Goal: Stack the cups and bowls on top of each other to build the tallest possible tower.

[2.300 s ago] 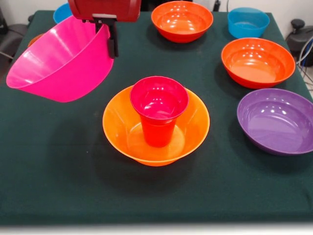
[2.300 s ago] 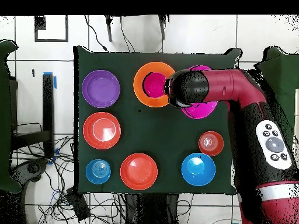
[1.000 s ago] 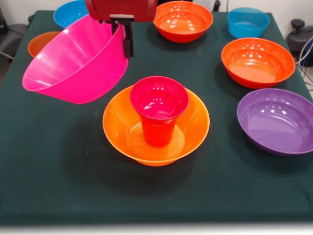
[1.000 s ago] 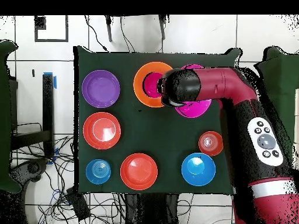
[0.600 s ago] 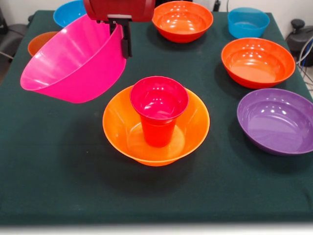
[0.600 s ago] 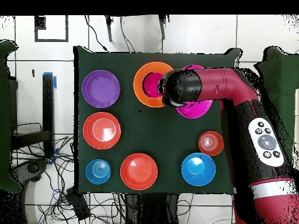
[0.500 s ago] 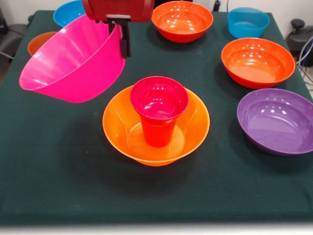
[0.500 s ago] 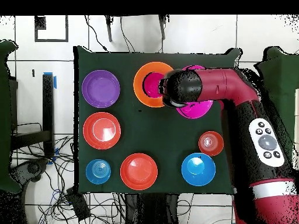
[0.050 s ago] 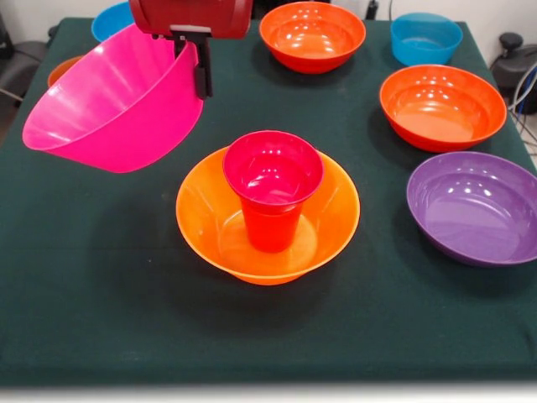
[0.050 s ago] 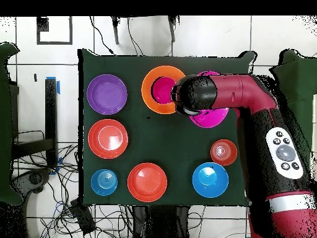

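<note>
Gripper (image 9: 200,63) pinches the pink bowl's (image 9: 109,105) rim, holding it tilted in the air at ten o'clock of the cup (image 9: 273,189). Level it, centre over the cup, lower slowly.

Bright, even light — glossy bowl glare

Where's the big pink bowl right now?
In the front view, the pink bowl hangs tilted in the gripper, above the table at upper left, beside the orange bowl holding the cup.
</note>
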`<state>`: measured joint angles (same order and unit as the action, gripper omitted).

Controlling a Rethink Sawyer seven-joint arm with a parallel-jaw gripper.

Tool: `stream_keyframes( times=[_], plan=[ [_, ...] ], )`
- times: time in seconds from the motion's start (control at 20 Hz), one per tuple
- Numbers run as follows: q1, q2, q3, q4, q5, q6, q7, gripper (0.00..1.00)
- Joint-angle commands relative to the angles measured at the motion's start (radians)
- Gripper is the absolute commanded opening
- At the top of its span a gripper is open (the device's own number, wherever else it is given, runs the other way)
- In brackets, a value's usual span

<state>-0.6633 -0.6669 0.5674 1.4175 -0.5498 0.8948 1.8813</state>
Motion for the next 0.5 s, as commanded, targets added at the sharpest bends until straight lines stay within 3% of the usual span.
stream_keyframes(
  times=[0.05,0.5],
  plan=[
    [0.028,0.020,-0.035,0.055,-0.008,0.028,-0.045,0.00],
    [0.027,0.025,-0.038,0.045,-0.017,0.028,-0.054,0.00]
  ],
)
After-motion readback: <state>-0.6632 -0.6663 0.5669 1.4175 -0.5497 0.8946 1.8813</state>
